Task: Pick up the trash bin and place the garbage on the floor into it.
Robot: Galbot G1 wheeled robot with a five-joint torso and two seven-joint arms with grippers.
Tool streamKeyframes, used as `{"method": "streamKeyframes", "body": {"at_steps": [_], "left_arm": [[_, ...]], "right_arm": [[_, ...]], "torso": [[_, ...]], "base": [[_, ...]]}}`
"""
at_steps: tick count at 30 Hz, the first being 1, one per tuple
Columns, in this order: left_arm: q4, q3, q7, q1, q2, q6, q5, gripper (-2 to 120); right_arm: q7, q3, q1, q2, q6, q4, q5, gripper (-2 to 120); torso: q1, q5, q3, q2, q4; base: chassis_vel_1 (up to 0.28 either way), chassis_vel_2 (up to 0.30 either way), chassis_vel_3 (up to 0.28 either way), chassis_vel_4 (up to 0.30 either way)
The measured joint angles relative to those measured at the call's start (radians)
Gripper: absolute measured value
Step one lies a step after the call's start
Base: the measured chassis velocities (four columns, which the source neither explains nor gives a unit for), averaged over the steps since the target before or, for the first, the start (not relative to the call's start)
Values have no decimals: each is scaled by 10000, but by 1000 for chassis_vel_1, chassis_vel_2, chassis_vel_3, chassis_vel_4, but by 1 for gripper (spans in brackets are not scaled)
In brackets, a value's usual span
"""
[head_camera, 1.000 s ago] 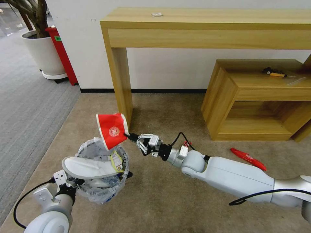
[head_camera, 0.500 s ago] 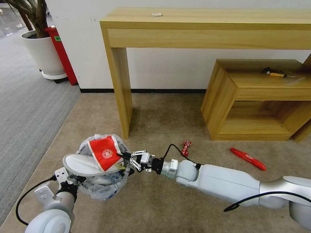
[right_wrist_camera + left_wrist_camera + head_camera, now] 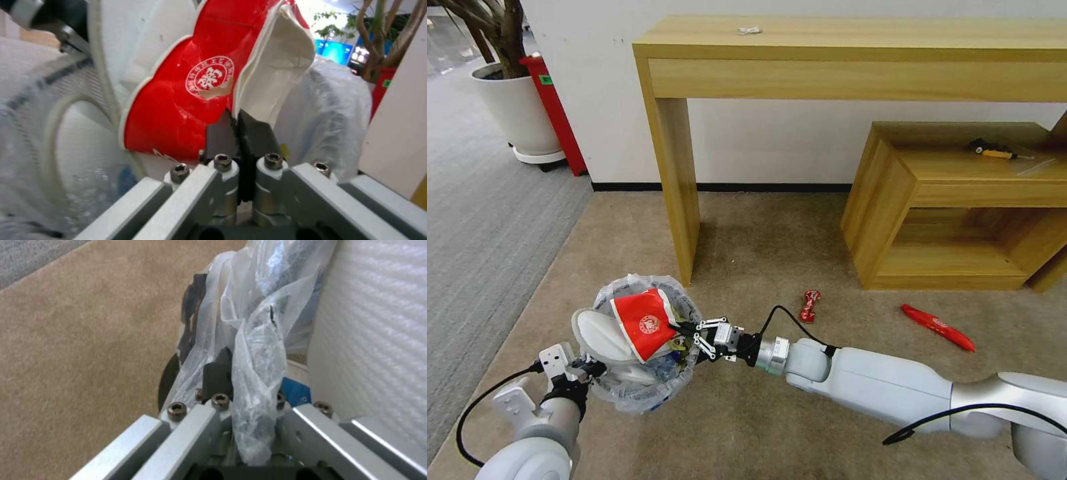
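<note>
In the lower left of the head view, the left gripper (image 3: pixel 582 371) holds the trash bin (image 3: pixel 627 393) by its rim. The left arm comes up from the bottom left corner, with the wrist bent toward the bin. In the left wrist view its fingers (image 3: pixel 218 373) are closed on the rim together with the clear plastic bag (image 3: pixel 258 350). The bin hangs slightly tilted above the beige floor (image 3: pixel 760 233).

The right arm reaches from the lower right corner across the frame, almost straight and low, with the right gripper (image 3: pixel 684 328) at the right side of the bin's mouth. In the right wrist view its black fingers (image 3: pixel 220 135) are pressed together on the edge of the crushed red paper cup (image 3: pixel 186 86). In the head view the cup (image 3: pixel 644 323) lies over the bin's opening, leaning against a white slipper (image 3: pixel 597 333) that sticks out of the bin.

On the floor, right of centre in the head view, a small red wrapper (image 3: pixel 810 305) lies just beyond the right forearm. A long red wrapper (image 3: pixel 938 327) lies farther right, near the low wooden shelf (image 3: pixel 960 200).
</note>
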Motion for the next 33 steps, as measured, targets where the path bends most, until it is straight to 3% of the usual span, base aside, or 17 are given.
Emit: {"method": "streamKeyframes", "body": {"at_steps": [13, 20, 27, 33], "left_arm": [[-29, -81, 68, 154, 7, -16, 30, 0], [289, -148, 95, 200, 7, -53, 86, 0], [478, -144, 115, 231, -71, -95, 253, 0], [484, -227, 152, 250, -54, -128, 278, 0]], "right_arm": [[34, 573, -323, -101, -21, 122, -143, 44], [1282, 1215, -539, -307, -401, 734, 85, 69], [2557, 2711, -858, -533, -813, 1308, 476, 97], [2920, 3445, -1261, -1029, -1066, 1473, 535, 100]], "torso": [[0, 0, 0, 0, 0], [0, 0, 0, 0, -2], [0, 0, 0, 0, 1], [0, 0, 0, 1, -1]], "base": [[0, 0, 0, 0], [0, 0, 0, 0], [0, 0, 0, 0], [0, 0, 0, 0]]}}
